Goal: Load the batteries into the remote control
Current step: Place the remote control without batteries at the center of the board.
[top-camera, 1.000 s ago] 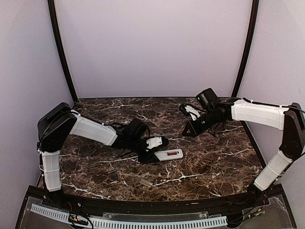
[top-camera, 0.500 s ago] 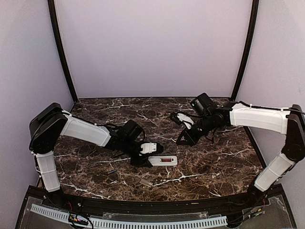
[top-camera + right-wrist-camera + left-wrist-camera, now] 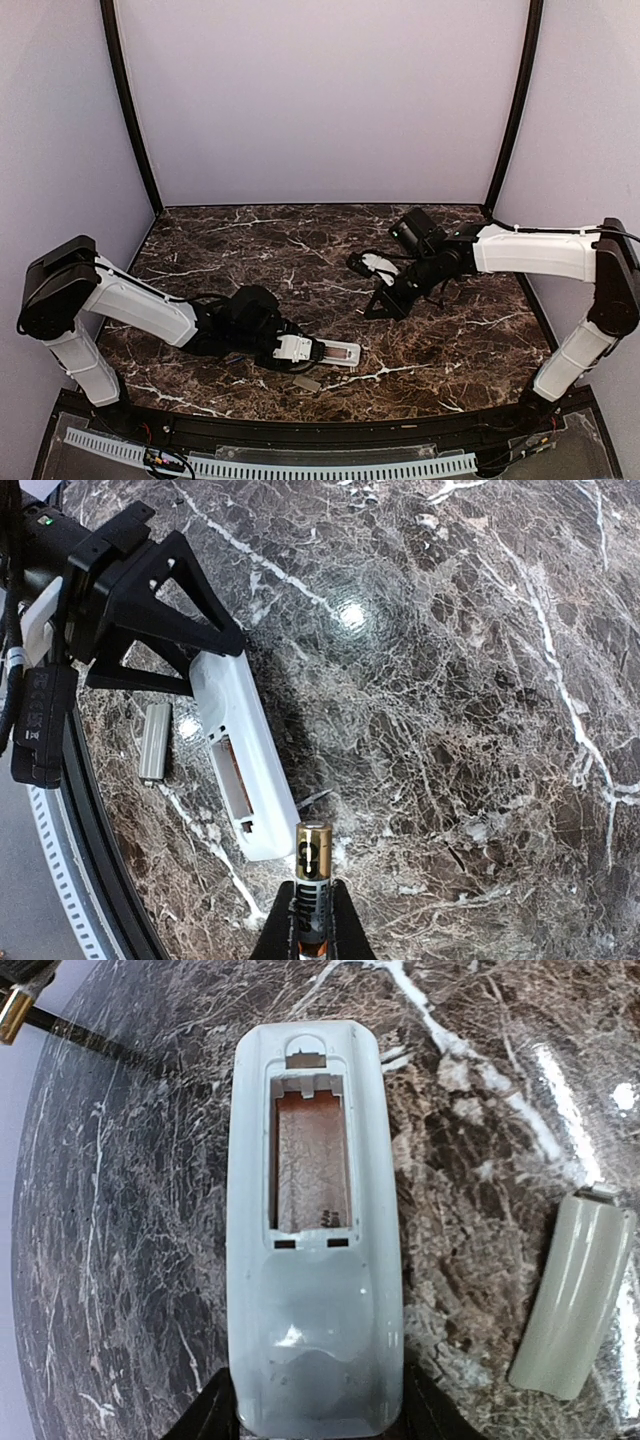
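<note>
The remote control (image 3: 315, 1345) lay back-up on the table near its front edge, about midway across. Its recessed bay (image 3: 308, 1165) was uncovered and showed a brown floor. The left gripper (image 3: 317, 1412) pinched the handset's near end, one black finger pressed against each long side. A small grey cover (image 3: 573, 1305) rested flat just beside the remote, not touching it.

One battery (image 3: 313, 865), dark with a gold band, stood out from the right gripper (image 3: 310, 928), whose jaws were clamped on its lower half. In the top view that gripper sat toward the middle of the table, apart from the remote.

The table (image 3: 450, 340) was dark brown marble, veined in white and glossy enough to throw back spots of light. A white perforated strip (image 3: 300, 466) ran along its near edge. Plain pale lilac walls (image 3: 320, 100) closed the space on three sides, with a black curved pole (image 3: 128, 110) rising at each back corner.
</note>
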Robot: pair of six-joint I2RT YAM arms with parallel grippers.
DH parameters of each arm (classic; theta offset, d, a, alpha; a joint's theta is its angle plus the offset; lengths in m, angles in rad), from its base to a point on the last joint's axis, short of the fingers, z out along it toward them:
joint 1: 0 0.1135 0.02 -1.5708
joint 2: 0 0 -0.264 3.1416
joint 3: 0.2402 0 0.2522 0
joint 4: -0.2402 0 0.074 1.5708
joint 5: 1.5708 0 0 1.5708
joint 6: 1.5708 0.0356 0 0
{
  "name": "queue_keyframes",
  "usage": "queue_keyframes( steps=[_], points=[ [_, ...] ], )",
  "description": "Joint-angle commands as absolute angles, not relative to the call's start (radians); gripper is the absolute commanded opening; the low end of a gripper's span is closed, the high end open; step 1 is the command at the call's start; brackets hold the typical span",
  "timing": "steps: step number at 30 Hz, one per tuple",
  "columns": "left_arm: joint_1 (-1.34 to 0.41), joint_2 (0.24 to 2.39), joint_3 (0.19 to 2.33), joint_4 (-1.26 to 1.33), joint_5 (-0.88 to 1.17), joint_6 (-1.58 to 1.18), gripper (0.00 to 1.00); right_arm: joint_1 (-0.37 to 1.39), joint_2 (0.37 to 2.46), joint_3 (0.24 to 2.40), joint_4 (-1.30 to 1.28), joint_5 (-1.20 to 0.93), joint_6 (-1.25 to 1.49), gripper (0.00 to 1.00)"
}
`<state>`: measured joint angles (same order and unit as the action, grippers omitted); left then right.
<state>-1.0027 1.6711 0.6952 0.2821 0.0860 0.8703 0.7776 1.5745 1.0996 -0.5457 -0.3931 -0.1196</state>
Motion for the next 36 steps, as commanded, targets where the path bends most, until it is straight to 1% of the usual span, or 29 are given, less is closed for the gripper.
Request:
queue_keyframes(
  steps=[1, 8, 11, 13, 14, 17, 19, 25, 29, 31, 32, 33, 34, 35, 36],
  points=[
    [-1.014, 1.653, 0.663, 0.385, 0.011, 0.932, 0.02, 0.778, 1.601, 1.128, -0.534, -0.4, -0.135, 0.0],
    [-1.048, 1.661, 0.614, 0.474, -0.082, 1.016, 0.02, 0.777, 1.598, 1.127, -0.532, -0.4, -0.14, 0.0],
    [-1.051, 1.667, 0.62, 0.461, -0.079, 0.999, 0.02, 0.779, 1.606, 1.133, -0.536, -0.405, -0.142, 0.0],
    [-1.051, 1.667, 0.639, 0.415, -0.048, 0.96, 0.02, 0.778, 1.616, 1.14, -0.541, -0.405, -0.143, 0.0],
    [-1.051, 1.665, 0.661, 0.353, -0.03, 0.94, 0.02, 0.78, 1.62, 1.144, -0.544, -0.406, -0.144, 0.0],
    [-1.043, 1.671, 0.727, 0.186, 0.115, 0.831, 0.01, 0.786, 1.626, 1.153, -0.546, -0.41, -0.149, 0.0],
    [-1.036, 1.692, 0.771, 0.094, 0.162, 0.775, 0.0, 0.789, 1.626, 1.152, -0.542, -0.415, -0.153, 0.0],
    [-1.021, 1.78, 0.88, -0.076, 0.211, 0.71, 0.0, 0.812, 1.651, 1.151, -0.521, -0.452, -0.145, 0.0],
    [-1.02, 1.81, 0.907, -0.09, 0.207, 0.701, 0.03, 0.827, 1.672, 1.143, -0.514, -0.455, -0.139, 0.0],
    [-1.019, 1.809, 0.909, -0.094, 0.205, 0.701, 0.11, 0.829, 1.677, 1.134, -0.509, -0.457, -0.138, 0.0],
    [-1.019, 1.808, 0.911, -0.097, 0.203, 0.701, 0.22, 0.83, 1.68, 1.129, -0.511, -0.457, -0.138, 0.0],
    [-1.019, 1.805, 0.914, -0.106, 0.203, 0.702, 0.28, 0.831, 1.682, 1.126, -0.513, -0.456, -0.139, 0.0],
    [-1.02, 1.803, 0.916, -0.11, 0.198, 0.707, 0.38, 0.832, 1.685, 1.123, -0.517, -0.453, -0.143, 0.0],
    [-1.019, 1.796, 0.917, -0.117, 0.194, 0.71, 0.43, 0.833, 1.687, 1.12, -0.518, -0.45, -0.146, 0.0],
    [-1.019, 1.792, 0.917, -0.122, 0.189, 0.715, 0.51, 0.835, 1.689, 1.118, -0.521, -0.449, -0.151, 0.0]
  ],
)
